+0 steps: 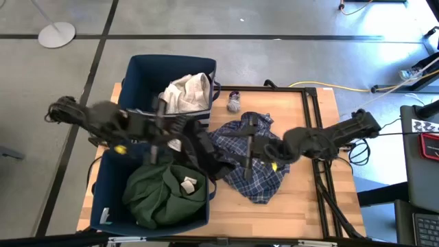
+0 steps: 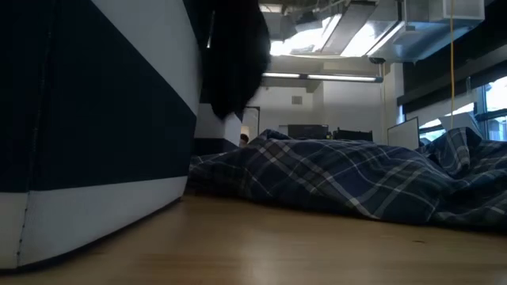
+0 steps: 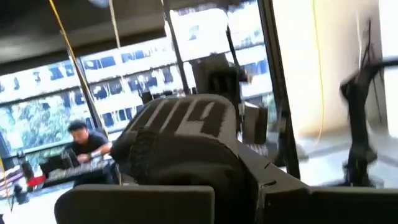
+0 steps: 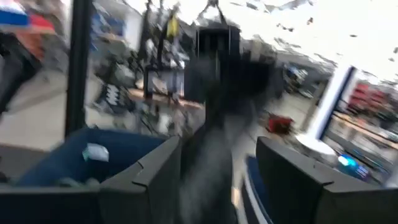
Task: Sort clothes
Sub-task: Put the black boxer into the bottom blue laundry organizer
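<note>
Nearest of all, on the near left of the wooden counter, a navy fabric bin is sitting with a rumpled dark green garment filling it, a small white tag showing on top. From counter height this bin's navy-and-white wall is filling the left of the low view.

Behind it, at the far left, a second navy fabric bin is holding a crumpled white and cream garment.

The left pincer is hovering above the gap between the two bins, gripping a soft dark grey garment. That cloth is bunching up between its fingers in its wrist view and is hanging clear of the wood.

The right pincer is hanging over the middle of the counter, just right of the dark cloth. Its fingers are standing wide apart, with the dark cloth showing blurred between them; whether they are touching it, I cannot tell.

Under that arm a blue plaid shirt is lying spread and wrinkled across the centre.

A small grey-purple sock is lying alone by the far edge, just right of the far bin.

Beyond the counter, a person in dark clothes is sitting at a desk.
</note>
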Robot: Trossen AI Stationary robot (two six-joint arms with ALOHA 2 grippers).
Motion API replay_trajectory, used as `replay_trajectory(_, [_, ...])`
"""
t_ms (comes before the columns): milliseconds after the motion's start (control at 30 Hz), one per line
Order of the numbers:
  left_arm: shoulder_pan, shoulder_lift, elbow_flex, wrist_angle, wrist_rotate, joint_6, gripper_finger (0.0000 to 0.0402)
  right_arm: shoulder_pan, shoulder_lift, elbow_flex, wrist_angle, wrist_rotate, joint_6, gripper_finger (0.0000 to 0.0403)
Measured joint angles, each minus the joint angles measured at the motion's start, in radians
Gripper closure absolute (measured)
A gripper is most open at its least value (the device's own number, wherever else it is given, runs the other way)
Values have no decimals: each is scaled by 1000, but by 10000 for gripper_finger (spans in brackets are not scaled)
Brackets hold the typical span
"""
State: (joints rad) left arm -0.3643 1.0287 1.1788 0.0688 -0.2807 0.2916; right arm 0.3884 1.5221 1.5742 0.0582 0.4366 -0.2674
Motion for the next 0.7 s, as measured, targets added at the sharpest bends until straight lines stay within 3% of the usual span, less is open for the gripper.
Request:
replay_trajectory(167, [-52, -69, 141, -114, -11, -33, 395, 71, -41, 0, -176, 160, 54, 190])
replay_trajectory(300, [-125, -93, 248, -247, -8, -100, 394, 112, -44, 0, -297, 227, 106, 193])
replay_trajectory(700, [-308, -104, 460, -681, -33, -291, 386, 122, -36, 0, -475, 173, 288, 193])
